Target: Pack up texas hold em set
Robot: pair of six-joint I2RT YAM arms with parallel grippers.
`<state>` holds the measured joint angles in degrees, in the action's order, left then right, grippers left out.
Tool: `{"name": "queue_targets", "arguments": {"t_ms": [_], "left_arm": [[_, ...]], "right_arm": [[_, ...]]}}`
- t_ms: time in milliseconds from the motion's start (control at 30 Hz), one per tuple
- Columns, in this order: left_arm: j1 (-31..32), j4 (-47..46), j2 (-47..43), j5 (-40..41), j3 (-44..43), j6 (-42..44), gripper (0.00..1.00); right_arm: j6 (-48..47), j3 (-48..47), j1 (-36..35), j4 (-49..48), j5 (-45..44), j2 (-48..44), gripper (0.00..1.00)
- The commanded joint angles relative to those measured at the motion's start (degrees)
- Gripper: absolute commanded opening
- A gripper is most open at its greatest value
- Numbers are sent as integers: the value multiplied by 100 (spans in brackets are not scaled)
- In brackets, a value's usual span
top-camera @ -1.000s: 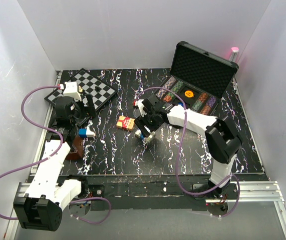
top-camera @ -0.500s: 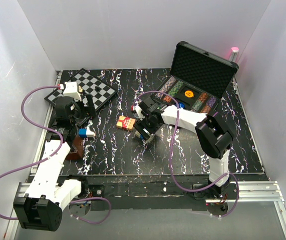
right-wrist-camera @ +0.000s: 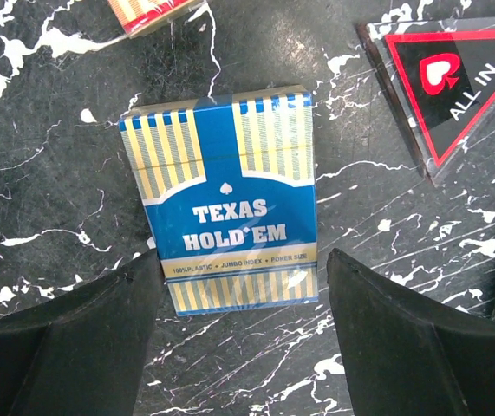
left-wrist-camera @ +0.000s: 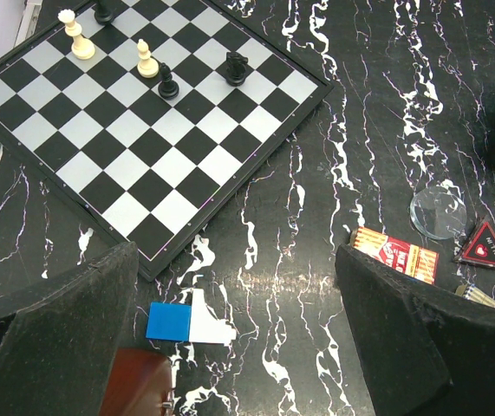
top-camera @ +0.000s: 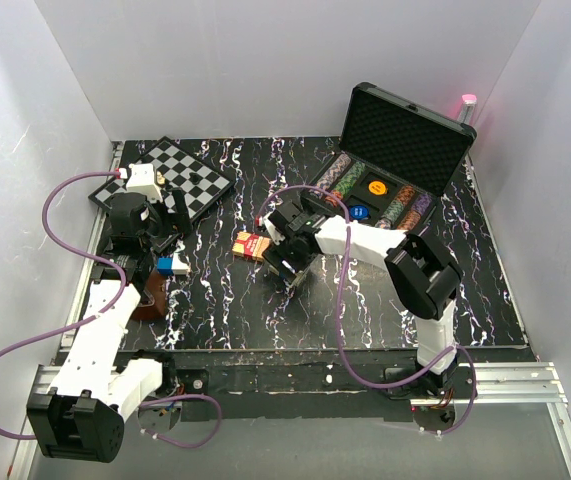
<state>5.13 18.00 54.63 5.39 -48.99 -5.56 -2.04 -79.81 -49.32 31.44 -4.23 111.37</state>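
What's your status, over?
Left gripper open, by chessboard. Right gripper open over blue card box, not gripped. Case open. All-in marker beside box, apart.

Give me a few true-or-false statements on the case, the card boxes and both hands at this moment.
1. The case stands open. True.
2. The right hand grips the blue card box. False: its jaws stand open either side of the box, which lies flat on the table.
3. The red card box sits in the case. False: it lies on the table, next to the right hand.
4. The chessboard carries chess pieces. True.
5. The left hand is open and holds nothing. True.
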Motion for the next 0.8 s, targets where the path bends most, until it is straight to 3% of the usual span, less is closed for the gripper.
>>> {"name": "queue_targets", "arguments": {"t_ms": [0, 267, 467, 633, 767], "left_arm": [[32, 19, -84, 33, -49, 11, 98], [32, 2, -76, 32, -49, 11, 98], [32, -7, -67, 33, -49, 20, 98], [32, -7, -93, 41, -49, 20, 98], [32, 2, -111, 41, -49, 20, 98]], "right_arm": [[20, 0, -25, -94, -104, 192, 81], [55, 141, -25, -191, -183, 192, 79], [-59, -52, -25, -59, -324, -53, 43], [-638, -368, 115, 20, -675, -704, 34], [-1122, -675, 755, 133, -632, -1117, 29]]}}
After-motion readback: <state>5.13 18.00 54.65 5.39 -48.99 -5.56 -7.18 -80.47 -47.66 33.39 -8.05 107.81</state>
